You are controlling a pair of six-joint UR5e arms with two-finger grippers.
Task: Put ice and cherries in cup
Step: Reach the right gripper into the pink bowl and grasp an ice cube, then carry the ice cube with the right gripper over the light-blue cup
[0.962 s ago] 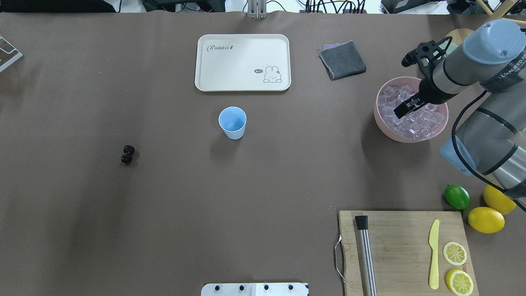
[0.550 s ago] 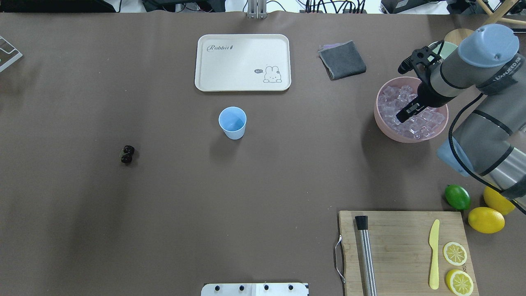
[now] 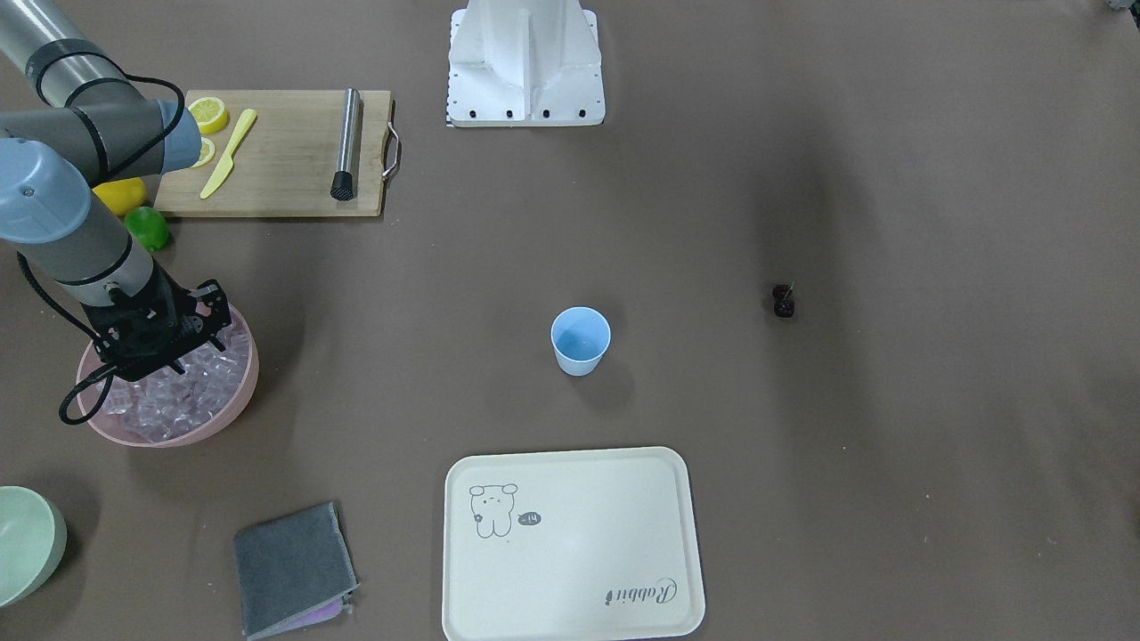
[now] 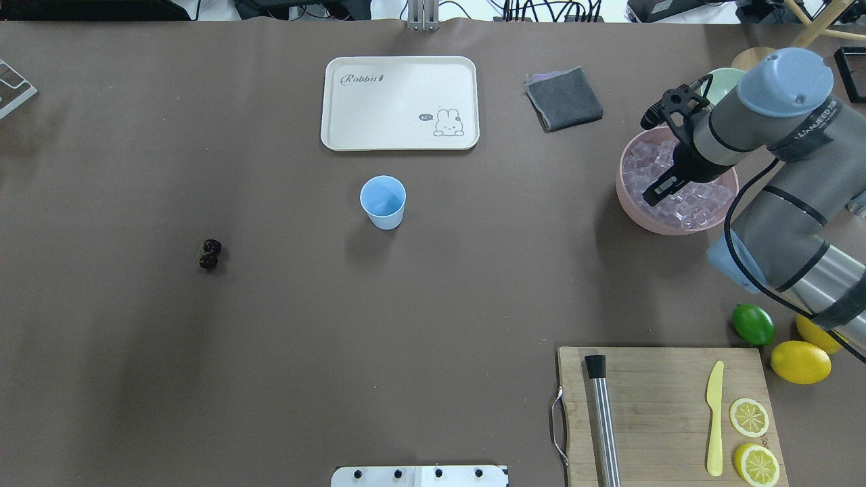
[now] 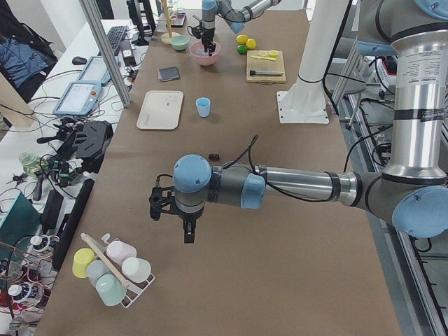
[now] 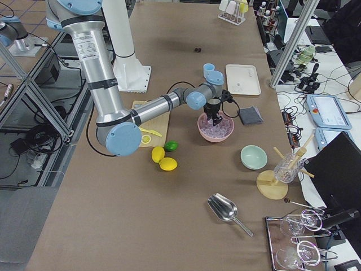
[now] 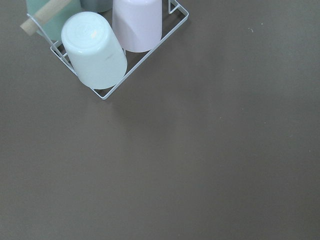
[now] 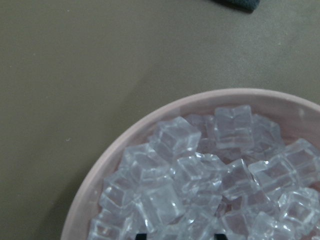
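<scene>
The light-blue cup [image 4: 383, 201] stands upright mid-table, also in the front view [image 3: 580, 340]. The dark cherries [image 4: 210, 253] lie alone on the table to its left. The ice [image 4: 697, 199] fills the pink bowl [image 4: 626, 193] at the right. My right gripper [image 4: 657, 191] points down into the bowl's left part. In the right wrist view its tips stand apart at the bottom edge with ice cubes [image 8: 200, 175] between and around them. My left gripper [image 5: 187, 234] hangs over bare table far to the left; I cannot tell if it is open or shut.
A white tray [image 4: 399, 101] and a grey cloth [image 4: 563, 99] lie behind the cup. A cutting board [image 4: 663, 406] carries a muddler, a knife and lemon slices. A lime [image 4: 753, 324] and lemons [image 4: 800, 362] sit beside it. A wire cup rack [image 7: 115, 45] lies below my left wrist.
My right arm has swung a little to the left, and its fingers have moved toward the left side of the pink bowl. The cup and the cherries have not moved.
</scene>
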